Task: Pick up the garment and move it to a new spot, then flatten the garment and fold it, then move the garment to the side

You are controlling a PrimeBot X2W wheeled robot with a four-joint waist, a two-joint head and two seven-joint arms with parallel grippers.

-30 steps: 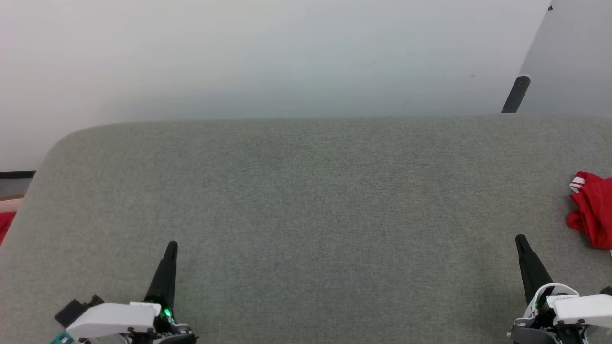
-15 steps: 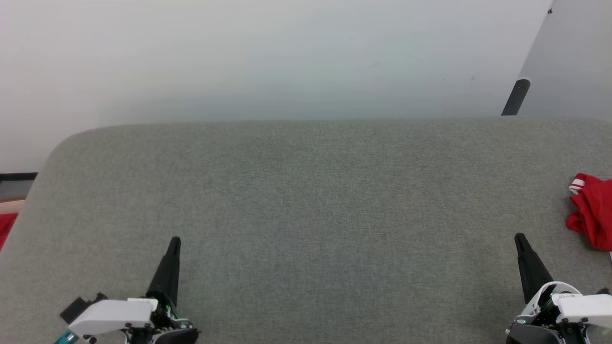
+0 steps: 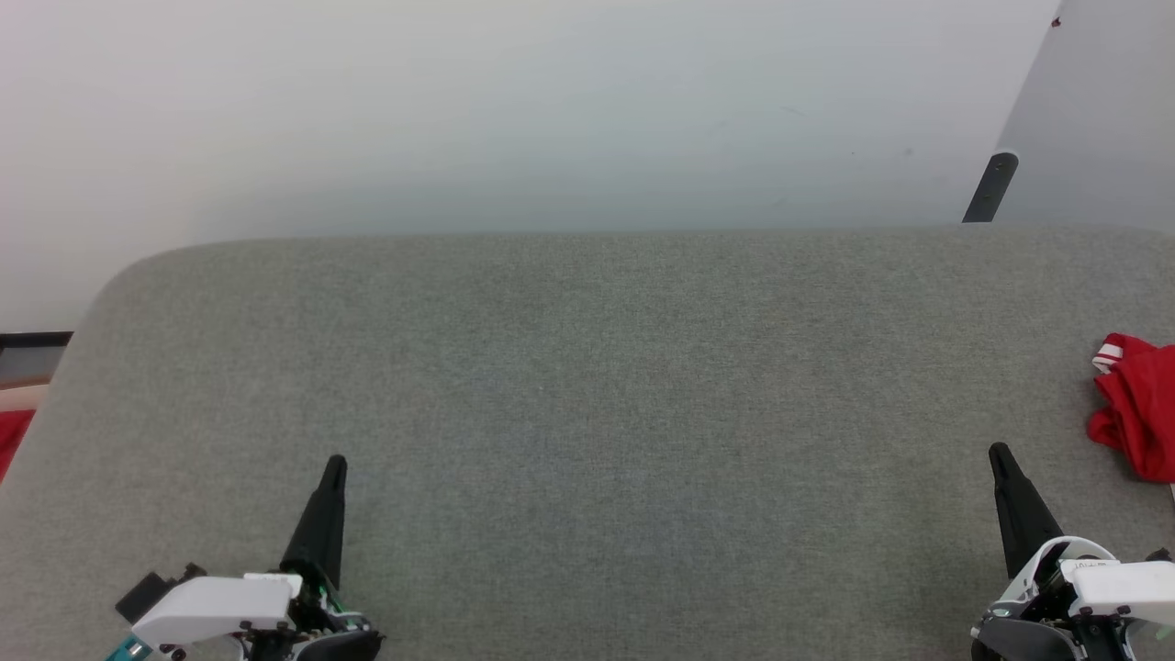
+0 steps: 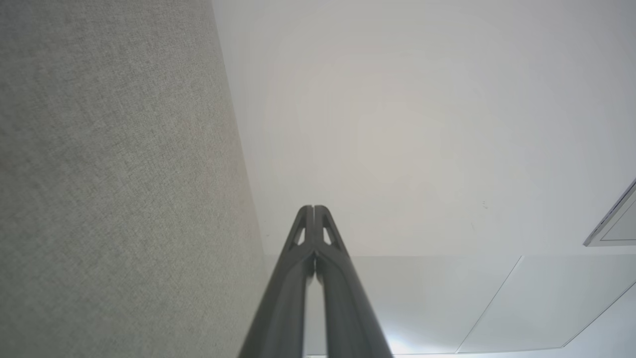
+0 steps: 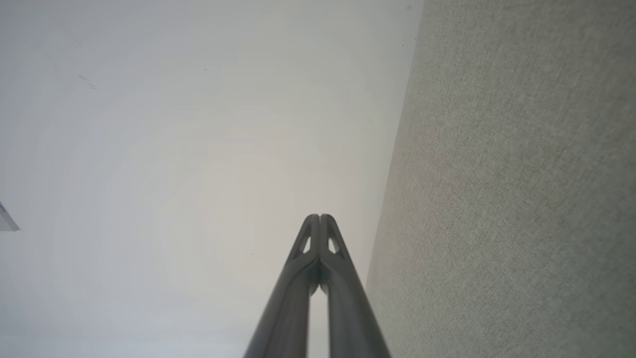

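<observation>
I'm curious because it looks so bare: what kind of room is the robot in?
Probably a plain indoor test room rather than a home: a wide grey fabric-covered surface stands against a bare white wall, with just the garment, red and crumpled, at its right edge.

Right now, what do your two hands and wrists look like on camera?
The left hand and right hand each have two long, dark, tapering fingers with small triangular cut-outs near the tips. The left wrist cover and right wrist cover are white over black hardware; a teal piece shows beside the left one.
</observation>
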